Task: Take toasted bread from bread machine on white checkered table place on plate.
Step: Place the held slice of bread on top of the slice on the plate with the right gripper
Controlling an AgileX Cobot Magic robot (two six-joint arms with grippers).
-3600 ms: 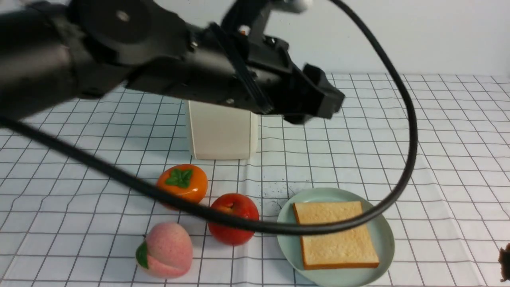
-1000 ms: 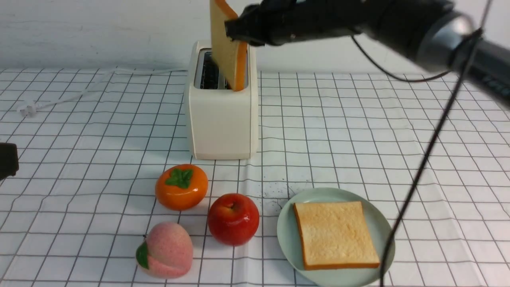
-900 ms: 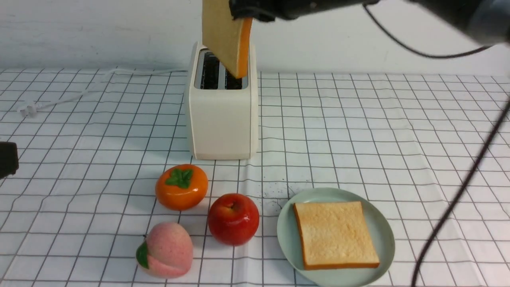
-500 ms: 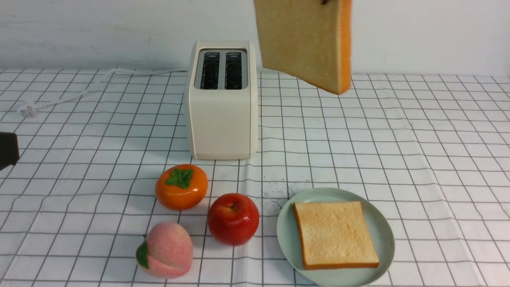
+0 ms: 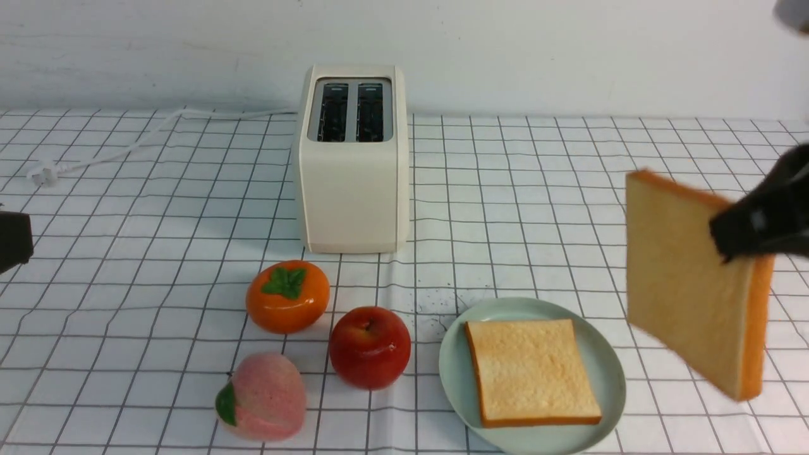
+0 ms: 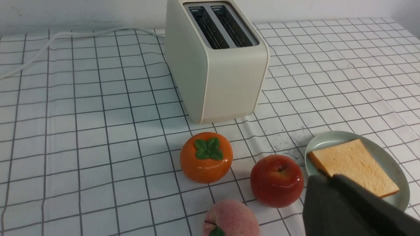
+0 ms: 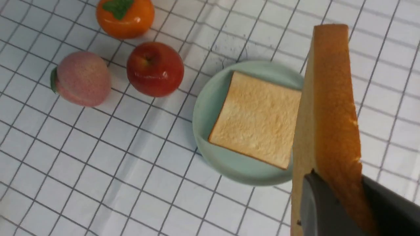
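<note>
My right gripper is shut on one slice of toasted bread, holding it upright in the air just right of the plate. In the right wrist view the fingers clamp the slice on both faces, beside the plate. A second slice lies flat on the mint-green plate. The cream bread machine stands at the back of the white checkered table, both slots empty. My left gripper is shut and empty, hovering at the table's left edge.
An orange persimmon, a red apple and a pink peach sit left of the plate, in front of the toaster. The toaster's white cord runs off to the far left.
The right gripper lifted the slice out of the toaster, swung it right, then lowered it beside the plate. The left arm, earlier stretched across the view, now sits at the left edge.
</note>
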